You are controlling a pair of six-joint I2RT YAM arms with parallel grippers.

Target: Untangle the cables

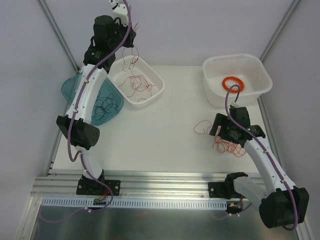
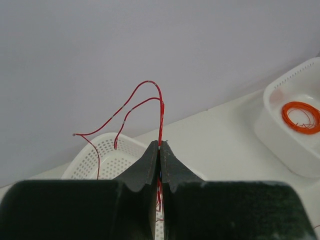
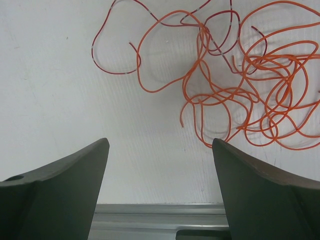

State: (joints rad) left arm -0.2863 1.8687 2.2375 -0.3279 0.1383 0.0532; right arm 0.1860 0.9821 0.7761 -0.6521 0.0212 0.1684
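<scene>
Top external view: on the white table, a loose tangle of orange-red wires lies near the right edge, toward the near side, partly hidden under the right arm's wrist. A dark red wire loops out of the tangle toward the table's middle. Right wrist view: the right gripper hangs over this patch of table with its jaws spread wide and nothing between them. The tangle lies beyond the fingertips and off to the right, and the dark red wire crosses its upper left strands. At the far left of the table stands a white perforated basket with several thin red wires in it. Just beside it, at the left edge, a teal tray holds dark navy wires. The left arm is raised over the basket's far corner. Left wrist view: the left gripper is clamped tight on a thin red wire, which rises from between the fingertips, arcs over and droops left in two strands. Whether that is one wire or two cannot be told. In the far right corner, a white tub holds an orange coil ring.
</scene>
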